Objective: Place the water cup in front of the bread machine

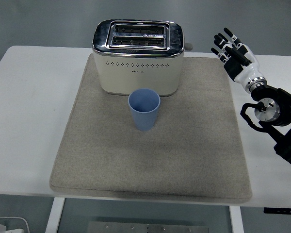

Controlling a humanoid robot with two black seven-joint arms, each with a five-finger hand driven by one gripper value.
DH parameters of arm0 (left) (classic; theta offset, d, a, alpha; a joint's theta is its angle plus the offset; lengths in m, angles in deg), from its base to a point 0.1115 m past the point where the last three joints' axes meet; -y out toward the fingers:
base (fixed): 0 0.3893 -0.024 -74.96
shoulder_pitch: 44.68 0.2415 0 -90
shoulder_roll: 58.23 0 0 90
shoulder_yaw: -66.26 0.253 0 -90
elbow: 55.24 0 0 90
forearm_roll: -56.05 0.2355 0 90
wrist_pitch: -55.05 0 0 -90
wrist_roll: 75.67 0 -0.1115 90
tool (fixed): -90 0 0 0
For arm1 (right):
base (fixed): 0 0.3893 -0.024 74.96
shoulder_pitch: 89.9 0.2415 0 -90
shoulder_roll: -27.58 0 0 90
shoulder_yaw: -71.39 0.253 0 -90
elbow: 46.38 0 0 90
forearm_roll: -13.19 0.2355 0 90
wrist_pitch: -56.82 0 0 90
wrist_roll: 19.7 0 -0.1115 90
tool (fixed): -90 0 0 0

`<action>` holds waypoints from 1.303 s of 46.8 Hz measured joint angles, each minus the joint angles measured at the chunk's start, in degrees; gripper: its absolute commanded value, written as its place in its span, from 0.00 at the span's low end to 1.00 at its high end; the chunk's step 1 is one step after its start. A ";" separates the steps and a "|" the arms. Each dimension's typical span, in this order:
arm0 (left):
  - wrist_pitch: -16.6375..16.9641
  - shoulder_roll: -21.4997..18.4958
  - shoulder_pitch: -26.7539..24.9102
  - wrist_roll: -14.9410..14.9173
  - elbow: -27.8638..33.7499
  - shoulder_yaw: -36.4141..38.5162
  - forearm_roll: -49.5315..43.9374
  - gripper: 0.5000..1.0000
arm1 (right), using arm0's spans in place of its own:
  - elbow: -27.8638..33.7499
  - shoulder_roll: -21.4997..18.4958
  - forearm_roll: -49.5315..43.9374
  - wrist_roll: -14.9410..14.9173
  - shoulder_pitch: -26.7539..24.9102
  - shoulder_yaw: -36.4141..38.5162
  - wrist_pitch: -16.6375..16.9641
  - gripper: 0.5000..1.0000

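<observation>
the blue cup (144,108) is seen standing upright on the grey mat (194,155), just in front of the toaster (137,56) and very close to its front face, with its open mouth facing up. whether the two actually touch cannot be told from this angle. the toaster is set at the far edge of the mat, slots upward, so the space before it is left free for the cup. the mat is laid over the middle of the white table (29,116), probably so that things set down on it are kept from sliding.

the right hand (234,53) is held up in the air beside the mat's far right corner, well apart from the cup, fingers (222,46) spread and nothing gripped. since nothing is carried and the cup is already placed where the task asks, the placing is judged to be finished, and the hand is likely raised only to be kept clear of the cup.

the left arm is not seen.
</observation>
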 measured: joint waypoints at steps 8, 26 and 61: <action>-0.02 0.00 0.01 0.00 0.00 0.00 0.00 1.00 | 0.03 0.26 0.03 0.35 0.34 1.37 -0.21 0.85; -0.01 0.00 0.00 0.00 0.00 0.00 0.00 1.00 | 1.03 0.38 0.14 5.98 1.17 3.34 -0.01 0.85; -0.02 0.00 -0.01 0.00 0.00 0.00 0.00 1.00 | 1.54 0.40 0.06 6.87 0.78 6.24 -0.02 0.85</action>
